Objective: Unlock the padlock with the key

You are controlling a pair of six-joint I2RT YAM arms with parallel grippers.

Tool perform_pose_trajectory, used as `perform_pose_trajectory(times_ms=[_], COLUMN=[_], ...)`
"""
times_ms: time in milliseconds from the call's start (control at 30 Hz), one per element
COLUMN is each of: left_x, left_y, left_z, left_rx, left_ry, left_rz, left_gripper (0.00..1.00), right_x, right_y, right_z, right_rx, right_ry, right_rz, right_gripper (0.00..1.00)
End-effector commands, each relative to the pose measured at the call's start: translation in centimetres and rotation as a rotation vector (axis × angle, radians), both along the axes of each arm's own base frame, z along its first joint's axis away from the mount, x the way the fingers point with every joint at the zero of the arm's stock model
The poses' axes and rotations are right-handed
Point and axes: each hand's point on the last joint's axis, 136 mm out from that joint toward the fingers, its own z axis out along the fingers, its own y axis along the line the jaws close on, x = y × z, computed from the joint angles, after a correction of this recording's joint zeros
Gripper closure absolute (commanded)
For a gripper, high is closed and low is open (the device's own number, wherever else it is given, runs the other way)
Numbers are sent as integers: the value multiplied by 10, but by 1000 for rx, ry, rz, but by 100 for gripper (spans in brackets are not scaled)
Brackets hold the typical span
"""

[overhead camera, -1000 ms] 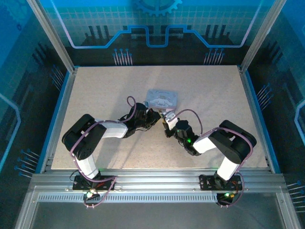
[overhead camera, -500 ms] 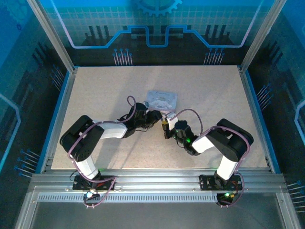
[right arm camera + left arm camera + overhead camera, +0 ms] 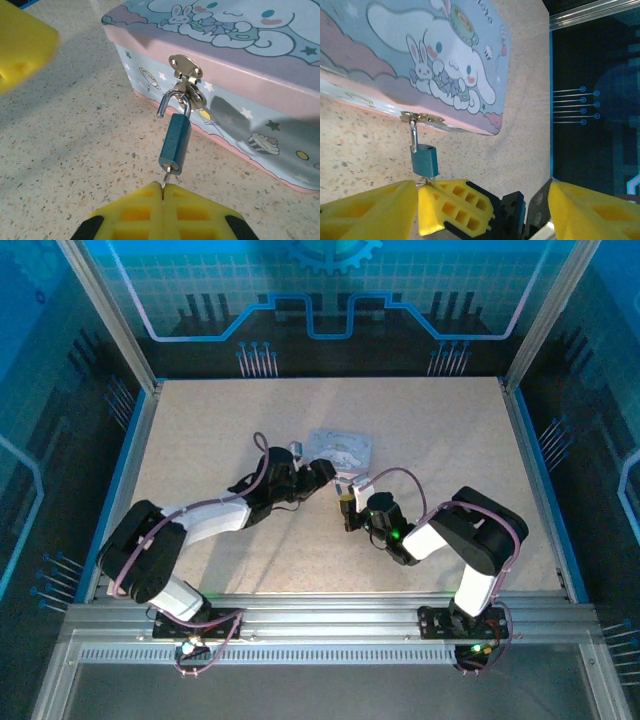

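Note:
The padlock (image 3: 175,142) is a small teal-blue block hanging by its silver shackle from the hasp (image 3: 186,70) of a pale cartoon-printed tin box (image 3: 240,60). One end of the shackle stands free of the body. The key (image 3: 166,178), a thin silver blade, sits in the keyhole at the lock's bottom. My right gripper (image 3: 162,187) is shut on the key. In the left wrist view the padlock (image 3: 425,159) hangs below the box (image 3: 420,60), and my left gripper (image 3: 484,187) is open wide around the right gripper's yellow fingers (image 3: 455,205). From above, both grippers meet at the box (image 3: 340,448).
The speckled table (image 3: 200,430) is bounded by blue side rails and a metal frame. A yellow finger (image 3: 25,40) of the left gripper hovers at the upper left of the right wrist view. The right arm's cable (image 3: 400,478) arcs beside the box.
My left arm has stretched out, its elbow dropping toward the near left, with its gripper staying at the box's near-left corner. The right gripper and box have barely moved.

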Motion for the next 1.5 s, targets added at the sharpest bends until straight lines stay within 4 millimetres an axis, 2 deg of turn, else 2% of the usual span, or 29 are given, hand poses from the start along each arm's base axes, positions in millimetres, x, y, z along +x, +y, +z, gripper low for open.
perform_pose_trajectory(times_ms=[0,167,333,567,800,833,933,1000,1233,1367,1467], left_x=[-5,-8,-5,5,30,35,51,62,89,97,94], left_y=[22,41,57,65,64,64,63,60,54,48,48], left_z=[7,12,3,-5,-16,-16,-18,-18,-38,-54,-67], left_rx=[89,118,127,161,211,218,254,296,377,377,375], left_ry=[-29,-58,-38,-28,-22,-23,-27,-32,8,45,77], left_rz=[5,33,55,61,28,25,2,-28,-99,-131,-130], left_gripper=[25,19,18,17,16,15,15,14,14,15,17], right_x=[3,2,1,-1,1,2,3,4,5,8,12], right_y=[7,10,11,3,-13,-14,-20,-26,-41,-31,-21], right_z=[6,4,-3,-18,-32,-32,-33,-31,-15,5,13], right_rx=[60,104,153,206,298,306,310,306,313,372,411], right_ry=[13,56,109,207,314,323,330,325,298,294,314], right_rz=[13,9,-15,-49,-81,-79,-89,-100,-100,-10,34], right_gripper=[100,100,100,100,100,98,79,71,56,51,50])
